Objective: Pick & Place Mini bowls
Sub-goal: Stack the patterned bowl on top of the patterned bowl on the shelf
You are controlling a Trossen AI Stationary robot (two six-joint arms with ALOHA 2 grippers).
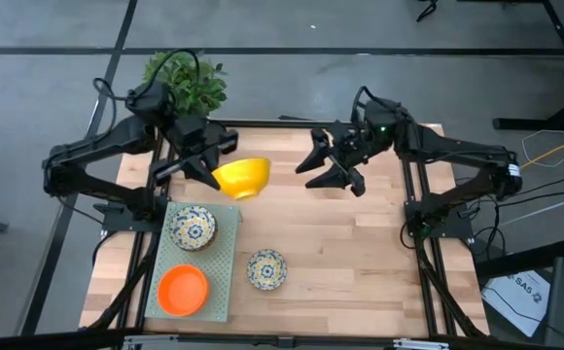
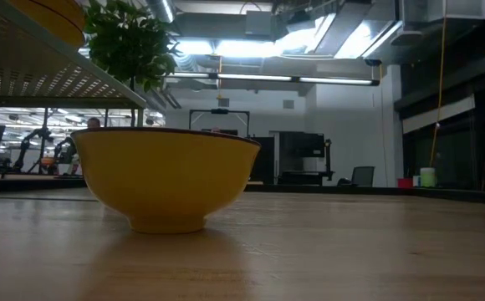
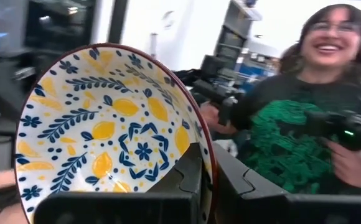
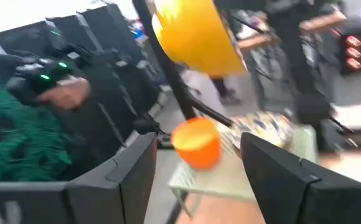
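A yellow bowl [image 1: 241,177] was in the left gripper [image 1: 207,161], near the back of the wooden table [image 1: 360,262]. In the high view it was tipped on its side, with its round yellow outside showing. The left wrist view showed its inside [image 3: 106,130], white with blue leaves and yellow lemons, and its open mouth faced back at that camera. The two dark fingers [image 3: 193,180] were pinched tight on its rim, one inside and one outside. The low view showed a yellow bowl [image 2: 165,177] close up, standing upright with its foot at the wood and its mouth pointing up. It is hard to tell if this was the same bowl.

In front of it lay a pale green raised shelf. On the shelf sat a flowery bowl [image 1: 192,227] and an orange bowl [image 1: 183,290], both with their mouths up. Another flowery bowl [image 1: 266,269] sat on the bare wood just beside the shelf.

The right gripper [image 1: 333,163] hung over the back of the table, well apart from the bowls, with its fingers spread wide and nothing between them. A green plant [image 1: 187,80] stood behind the table. A person in a green and black top [image 3: 286,137] was beyond the table.
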